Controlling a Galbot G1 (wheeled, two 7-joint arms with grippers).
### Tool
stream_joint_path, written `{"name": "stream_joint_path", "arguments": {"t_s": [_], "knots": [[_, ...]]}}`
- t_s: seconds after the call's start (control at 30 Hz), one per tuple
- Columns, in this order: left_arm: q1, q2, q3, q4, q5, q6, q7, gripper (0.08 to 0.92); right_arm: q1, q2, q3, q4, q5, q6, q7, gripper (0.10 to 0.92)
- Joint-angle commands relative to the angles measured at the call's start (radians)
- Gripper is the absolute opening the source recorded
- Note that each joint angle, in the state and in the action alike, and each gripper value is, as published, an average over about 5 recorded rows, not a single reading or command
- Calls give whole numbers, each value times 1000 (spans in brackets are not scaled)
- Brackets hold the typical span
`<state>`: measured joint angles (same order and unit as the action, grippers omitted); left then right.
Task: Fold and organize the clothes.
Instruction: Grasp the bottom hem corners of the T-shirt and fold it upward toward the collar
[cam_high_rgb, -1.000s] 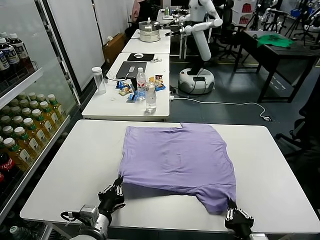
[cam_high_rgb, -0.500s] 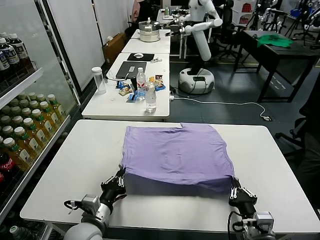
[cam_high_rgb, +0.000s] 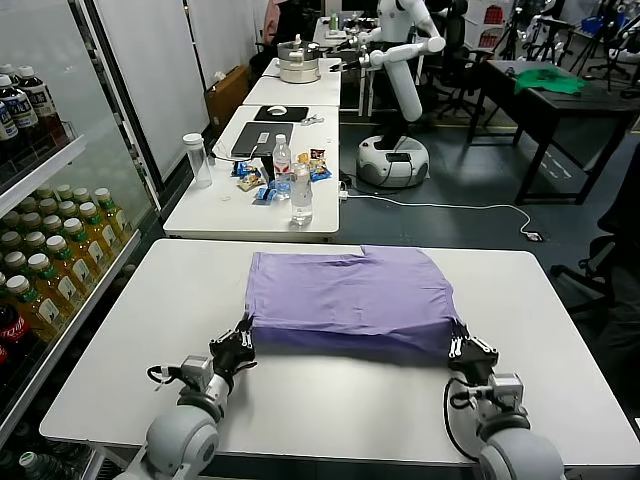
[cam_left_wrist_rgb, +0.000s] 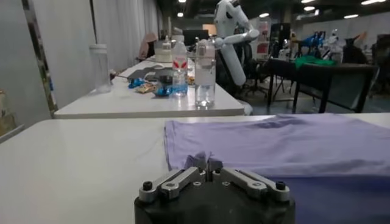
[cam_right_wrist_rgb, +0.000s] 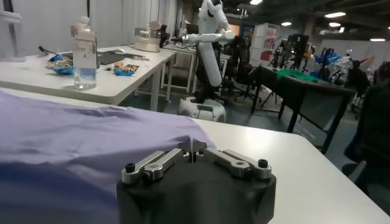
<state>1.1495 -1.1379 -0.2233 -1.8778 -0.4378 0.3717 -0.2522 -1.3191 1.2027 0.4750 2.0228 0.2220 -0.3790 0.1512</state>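
Head view: the left tool and right tool are both pressed together, each pinching a near corner of the lavender shirt, which lies folded over itself on the white tabletop.

Left wrist view: the left tool is pinched on a small peak of fabric; bottles stand on the next tabletop behind.

Right wrist view: the right tool nips the shirt edge, with a green garment visible on a far bench.

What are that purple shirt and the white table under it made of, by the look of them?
The lavender short-sleeved T-shirt looks like thin, soft knit fabric, probably cotton: matte, it drapes and wrinkles softly along its folded edge. The white rectangular table looks like a hard, smooth laminate or painted board with a faint sheen; which one cannot be told.
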Motion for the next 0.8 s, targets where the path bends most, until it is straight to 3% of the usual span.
{"name": "stream_joint_path", "arguments": {"t_s": [0.03, 0.23, 0.33, 0.63, 0.8], "knots": [[-96, -14, 31, 127, 24, 2, -1, 100, 150, -7, -55, -147, -47, 1, -9, 120], [-97, -26, 28, 128, 28, 1, -2, 100, 153, -1, -79, -163, -97, -18, -30, 140], [-76, -31, 20, 104, 31, -1, -6, 124, 134, 7, -81, -148, -103, -21, -38, 211], [49, -45, -19, -14, 39, 1, -21, 367, 6, 17, 12, -48, -66, -15, -23, 453], [69, -57, -22, 5, 25, 18, -36, 514, -45, 13, 62, -41, -14, -56, 7, 600]]}}
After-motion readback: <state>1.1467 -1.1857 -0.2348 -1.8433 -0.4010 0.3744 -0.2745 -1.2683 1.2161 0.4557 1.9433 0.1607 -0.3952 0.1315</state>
